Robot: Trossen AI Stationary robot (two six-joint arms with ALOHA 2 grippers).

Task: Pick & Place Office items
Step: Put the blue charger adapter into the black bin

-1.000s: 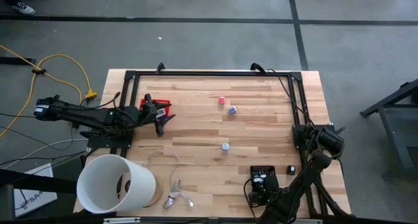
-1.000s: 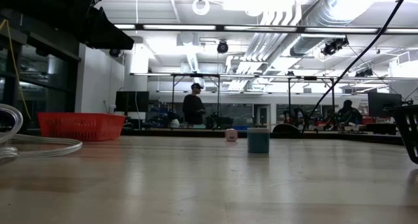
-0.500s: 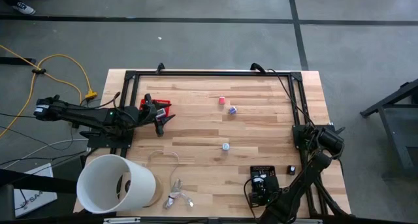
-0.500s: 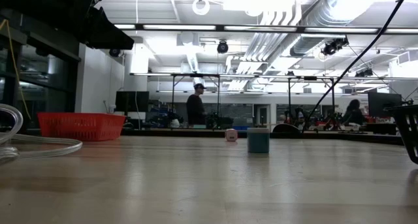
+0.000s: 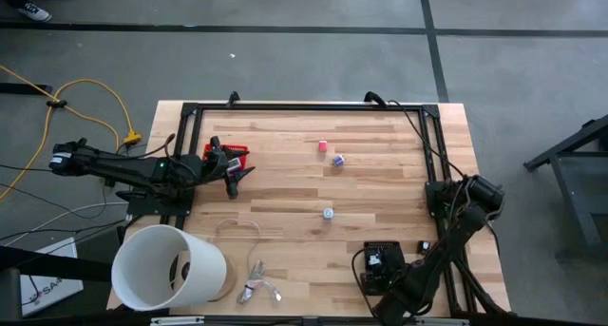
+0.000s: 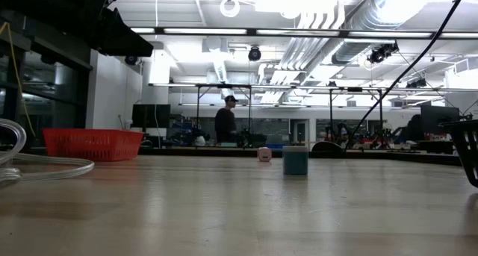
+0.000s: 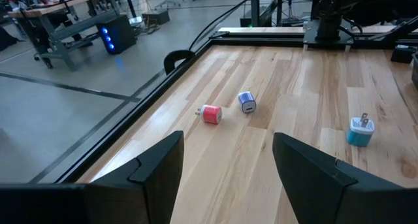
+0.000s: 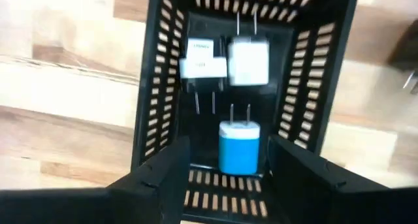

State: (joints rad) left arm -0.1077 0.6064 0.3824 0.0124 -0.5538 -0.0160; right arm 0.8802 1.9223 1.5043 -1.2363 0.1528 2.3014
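Three small plug blocks lie on the wooden table: a pink one (image 5: 322,146) (image 7: 211,114), a purple-blue one (image 5: 338,160) (image 7: 246,102) and a teal one (image 5: 328,213) (image 7: 359,131) (image 6: 295,160). A small black piece (image 5: 424,247) lies by the right arm's base. My left gripper (image 5: 237,179) (image 7: 225,165) is open at the table's left side beside a red basket (image 5: 226,155), pointing toward the blocks. My right gripper (image 5: 378,274) (image 8: 228,172) hangs open above a black slotted basket (image 5: 383,253) (image 8: 153,87). That basket holds two white plugs (image 8: 248,62) and a blue plug (image 8: 240,147).
A big white tub (image 5: 171,267) stands upright at the near left corner. A pale wire loop (image 5: 249,233) with a silvery clump (image 5: 258,290) lies next to it. A black frame (image 5: 304,105) runs along the far and side edges. People show in the room beyond (image 6: 226,125).
My right arm has shifted a little, with its elbow swinging toward the far right and its gripper rising slightly over the black basket. A person in the room behind has walked to the right. My left arm has kept still.
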